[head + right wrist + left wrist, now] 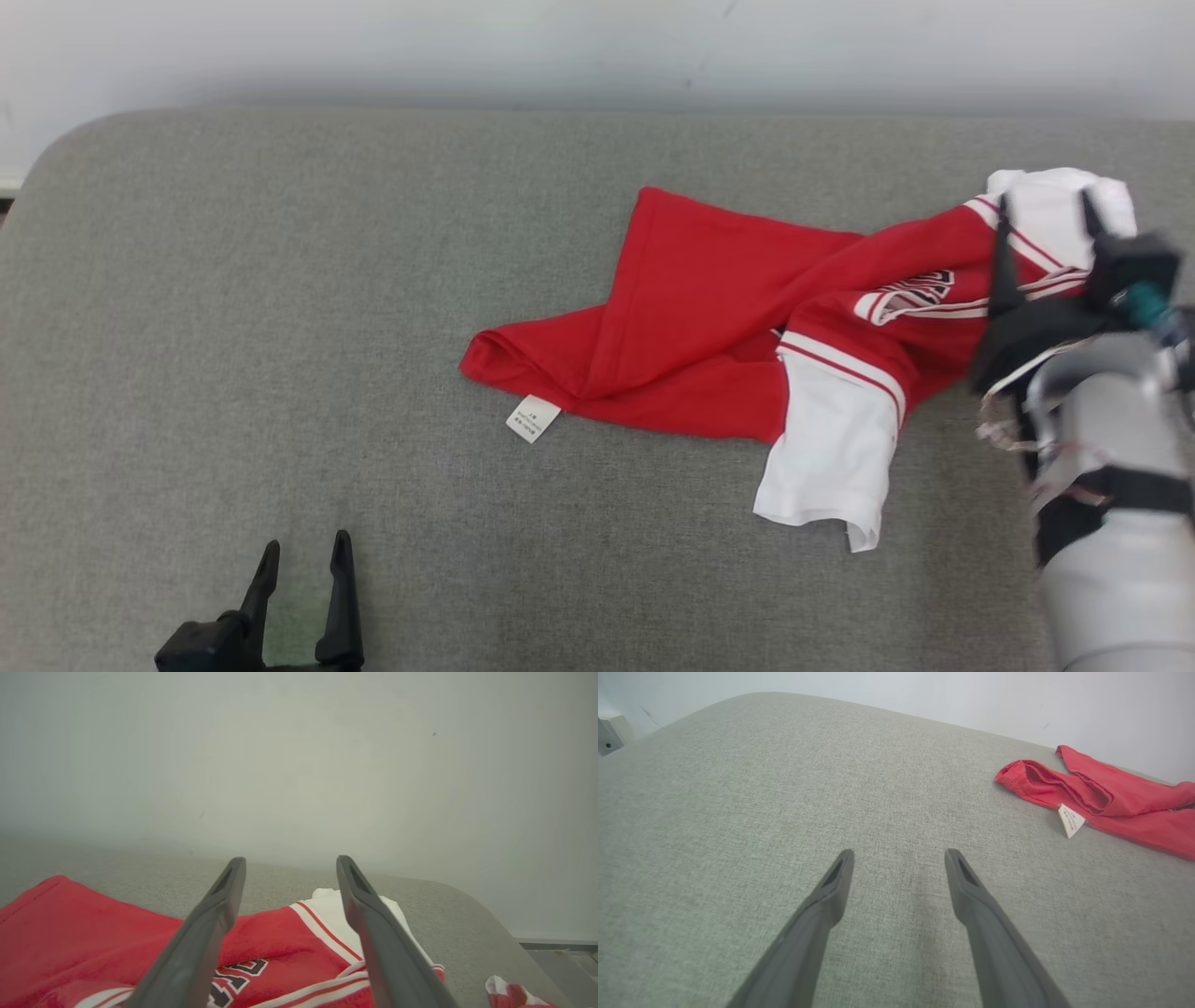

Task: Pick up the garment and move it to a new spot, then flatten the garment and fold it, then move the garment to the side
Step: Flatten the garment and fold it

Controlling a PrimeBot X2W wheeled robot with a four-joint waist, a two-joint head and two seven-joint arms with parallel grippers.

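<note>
Head view: the garment (709, 308), a red jersey with white sleeves, lies crumpled on the grey fabric-covered bench (233, 327), right of the middle and closer to the far edge than the near one. Its long axis runs left to right, rising a little toward the right. The red hem end points to the robot's left, with a small white care label (533, 417) sticking out of its near edge. The sleeve end points right. One white sleeve (831, 448) lies toward the near edge, and the other (1050, 210) is bunched at the far right. The body is folded over itself along a diagonal crease, and part of a dark-and-white print (920, 291) shows near the right end.

The right pincer (1045, 201) hangs over that bunched sleeve. Its fingers are spread wide and no cloth is pinched between them. In the right wrist view the right pincer (290, 859) points past the garment (70, 933) at the pale wall (299, 742), with the print (238, 970) below it.

The left pincer (307, 541) sits at the near left, well apart from the garment, fully spread and empty. From the left wrist view, the left pincer (899, 854) has bare bench (738, 788) ahead of it, with the hem end (1111, 795) and label (1071, 820) off to the upper right. Nothing lies between it and the garment.
</note>
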